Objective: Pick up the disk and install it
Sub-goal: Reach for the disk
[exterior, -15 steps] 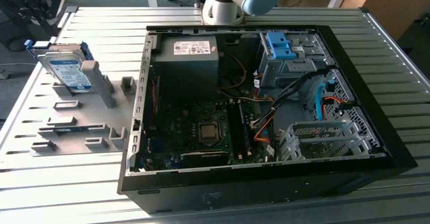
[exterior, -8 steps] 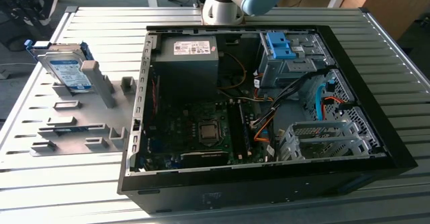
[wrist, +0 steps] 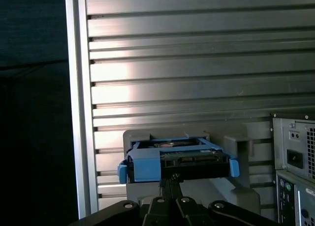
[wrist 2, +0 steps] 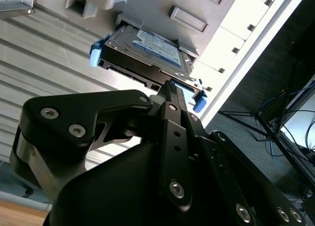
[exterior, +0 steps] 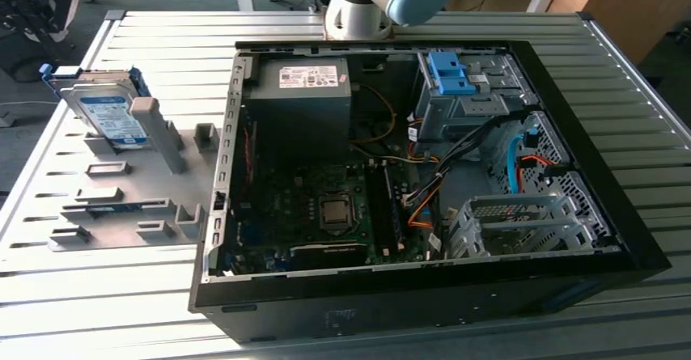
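The disk (exterior: 108, 113) stands on edge in a slot of the grey fixture plate (exterior: 113, 214) at the exterior view's left; it is silver with a white-and-blue label and blue rails. In both wrist views the disk (wrist 2: 147, 51) (wrist: 174, 159) lies just ahead of my gripper. The gripper (wrist 2: 169, 86) (wrist: 173, 178) is shut with its black fingers pressed together, and its tips point at the disk's near edge. Nothing is between the fingers. Whether the tips touch the disk is unclear.
An open black computer case (exterior: 432, 303) lies on the slatted metal table (exterior: 108, 311), with a dark power supply (exterior: 303, 93), a blue bracket (exterior: 448, 73) and a metal drive cage (exterior: 519, 222) inside. The arm's base (exterior: 362, 8) stands behind the case.
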